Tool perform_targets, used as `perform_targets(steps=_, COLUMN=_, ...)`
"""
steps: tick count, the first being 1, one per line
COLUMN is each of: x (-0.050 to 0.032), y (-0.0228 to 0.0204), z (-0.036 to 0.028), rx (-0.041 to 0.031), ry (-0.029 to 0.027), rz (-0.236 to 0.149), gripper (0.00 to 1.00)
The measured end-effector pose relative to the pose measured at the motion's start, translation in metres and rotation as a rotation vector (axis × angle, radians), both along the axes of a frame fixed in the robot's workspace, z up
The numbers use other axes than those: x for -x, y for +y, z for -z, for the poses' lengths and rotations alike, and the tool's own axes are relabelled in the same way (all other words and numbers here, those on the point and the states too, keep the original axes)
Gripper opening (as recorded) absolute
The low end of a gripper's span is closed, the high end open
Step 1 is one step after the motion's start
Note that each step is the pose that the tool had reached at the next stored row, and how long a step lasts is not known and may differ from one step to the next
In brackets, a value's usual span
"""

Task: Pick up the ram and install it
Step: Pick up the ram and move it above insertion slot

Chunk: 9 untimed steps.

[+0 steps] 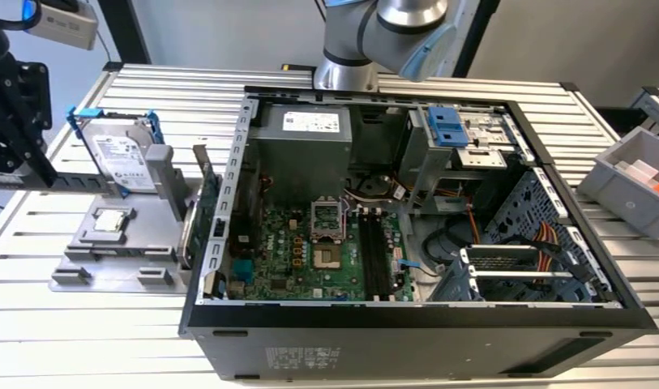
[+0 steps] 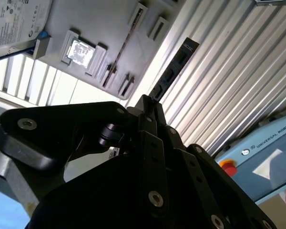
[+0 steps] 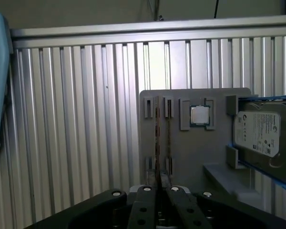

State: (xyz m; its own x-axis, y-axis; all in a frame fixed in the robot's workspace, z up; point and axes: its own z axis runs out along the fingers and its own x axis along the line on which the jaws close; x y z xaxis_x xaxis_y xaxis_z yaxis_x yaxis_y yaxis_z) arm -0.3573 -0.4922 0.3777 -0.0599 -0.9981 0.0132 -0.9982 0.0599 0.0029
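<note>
The black pincer (image 2: 148, 102) is clamping its two fingers shut on one end of the ram (image 2: 174, 69), a long, narrow, card-thin dark stick with small chips along its face. In the first wrist view the ram (image 3: 157, 138) is showing edge-on, running straight out from the pincer (image 3: 159, 183) across the flat grey plastic holder plate (image 3: 190, 152). I cannot tell whether its far end is clear of the holder's slots. Just beside it, another thin stick (image 3: 168, 138) is standing on edge in the holder. A small square silver chip (image 3: 199, 115) is sitting in a recess near the slots, and a silver boxy hard drive (image 3: 262, 131) is resting at the holder's edge beyond the chip. The holder is lying on the ribbed aluminium desk (image 3: 76, 119), with the open black computer case (image 1: 416, 324) standing just beside it. The ram is probably very light, stiff and brittle, with a delicate contact edge. Squeezing the flat faces is likely safest, and an end hold may be letting it twist.
</note>
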Motion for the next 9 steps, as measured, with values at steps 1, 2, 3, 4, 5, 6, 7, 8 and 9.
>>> perform_targets(steps=1, x=0.0, y=0.0, z=-0.0011, rx=0.0001, ry=-0.0001, rz=0.0, gripper=0.0)
perform_targets(steps=2, x=0.0, y=0.0, z=-0.0019, rx=0.0004, ry=0.0, rz=0.0, gripper=0.0)
perform_targets(steps=3, x=0.0, y=0.0, z=-0.0019, rx=0.0002, ry=-0.0003, rz=0.0, gripper=0.0)
perform_targets(steps=4, x=0.0, y=0.0, z=-0.002, rx=0.0003, ry=-0.0003, rz=0.0, gripper=0.0)
perform_targets(steps=5, x=0.0, y=0.0, z=-0.0019, rx=0.0003, ry=-0.0004, rz=0.0, gripper=0.0)
perform_targets(steps=6, x=0.0, y=0.0, z=-0.002, rx=0.0003, ry=-0.0004, rz=0.0, gripper=0.0)
perform_targets(steps=7, x=-0.0001, y=0.0, z=-0.0022, rx=0.0005, ry=-0.0002, rz=0.0, gripper=0.0)
perform_targets(steps=8, x=-0.0007, y=0.0001, z=-0.0023, rx=0.0007, ry=0.0, rz=0.0, gripper=0.0)
perform_targets(steps=9, x=-0.0018, y=0.0001, z=-0.0023, rx=0.0006, ry=-0.0001, rz=0.0, gripper=0.0)
